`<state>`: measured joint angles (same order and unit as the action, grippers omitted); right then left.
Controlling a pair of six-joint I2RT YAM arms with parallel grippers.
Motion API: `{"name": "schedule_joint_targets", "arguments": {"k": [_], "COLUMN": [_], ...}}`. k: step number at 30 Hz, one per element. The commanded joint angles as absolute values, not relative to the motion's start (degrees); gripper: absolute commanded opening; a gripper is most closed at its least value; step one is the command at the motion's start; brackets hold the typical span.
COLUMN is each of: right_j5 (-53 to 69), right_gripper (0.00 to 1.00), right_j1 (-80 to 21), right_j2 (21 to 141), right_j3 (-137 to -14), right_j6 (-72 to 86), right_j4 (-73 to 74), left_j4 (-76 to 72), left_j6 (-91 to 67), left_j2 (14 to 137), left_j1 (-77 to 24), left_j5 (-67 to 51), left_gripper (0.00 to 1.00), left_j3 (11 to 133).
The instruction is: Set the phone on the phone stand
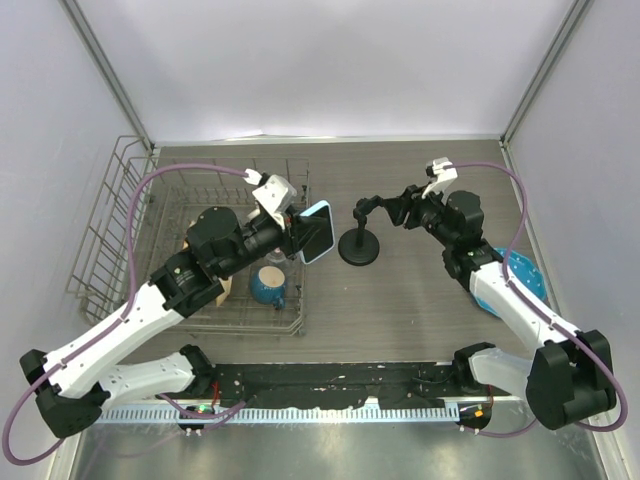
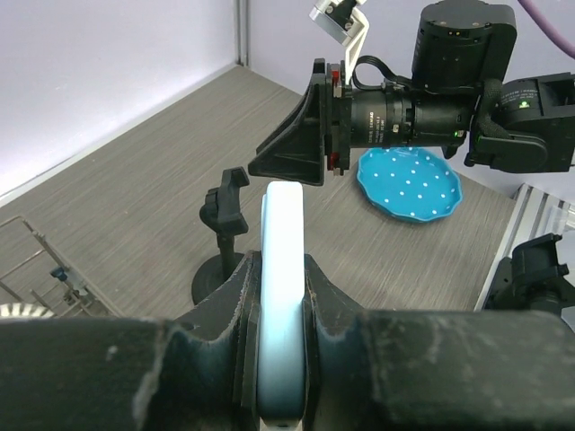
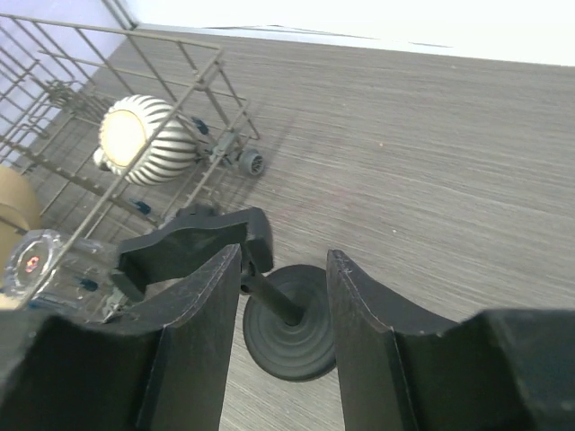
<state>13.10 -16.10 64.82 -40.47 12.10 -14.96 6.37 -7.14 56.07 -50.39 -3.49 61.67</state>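
My left gripper (image 1: 300,234) is shut on the phone (image 1: 316,232), a slim phone with a black screen and a light blue case. It holds the phone on edge in the air, just left of the phone stand (image 1: 359,246). In the left wrist view the phone's pale blue edge (image 2: 284,269) stands between the two fingers, with the stand (image 2: 225,208) just beyond it. My right gripper (image 1: 388,208) is open beside the stand's clamp head. In the right wrist view its fingers straddle the post above the disc base (image 3: 292,337), and the clamp head (image 3: 193,247) lies against the left finger (image 3: 193,332).
A wire dish rack (image 1: 120,200) fills the left side and holds a blue mug (image 1: 268,285), a striped round cup (image 3: 144,135) and a clear glass (image 3: 31,265). A blue dotted plate (image 1: 520,275) lies at the right under my right arm; it also shows in the left wrist view (image 2: 409,182).
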Motion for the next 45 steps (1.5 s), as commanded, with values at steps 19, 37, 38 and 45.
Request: {"name": "schedule_joint_targets", "arguments": {"k": [19,37,38,45], "right_j5": [22.6,27.1,27.2,28.7], "right_gripper": [0.37,0.28,0.28,0.15], "right_j1": [-14.2,-14.1,-14.1,-14.1], "right_j2": [67.9,69.8,69.8,71.0], "right_j3": [-39.8,-39.8,-39.8,-40.1], "right_j6": [9.2,8.6,8.6,8.9], "right_j4": [-25.3,-27.0,-27.0,-28.1], "left_j4": [-0.8,-0.7,-0.7,-0.7], "left_j6": [-6.2,-6.1,-6.1,-6.0], "left_j2": [53.3,53.9,53.8,54.3], "left_j1": [-52.2,-52.4,-52.4,-52.4], "left_j5": [-3.9,-3.9,-3.8,-3.9], "left_gripper": [0.00,0.00,0.00,0.00], "left_j3": [62.1,62.1,62.1,62.1]}}
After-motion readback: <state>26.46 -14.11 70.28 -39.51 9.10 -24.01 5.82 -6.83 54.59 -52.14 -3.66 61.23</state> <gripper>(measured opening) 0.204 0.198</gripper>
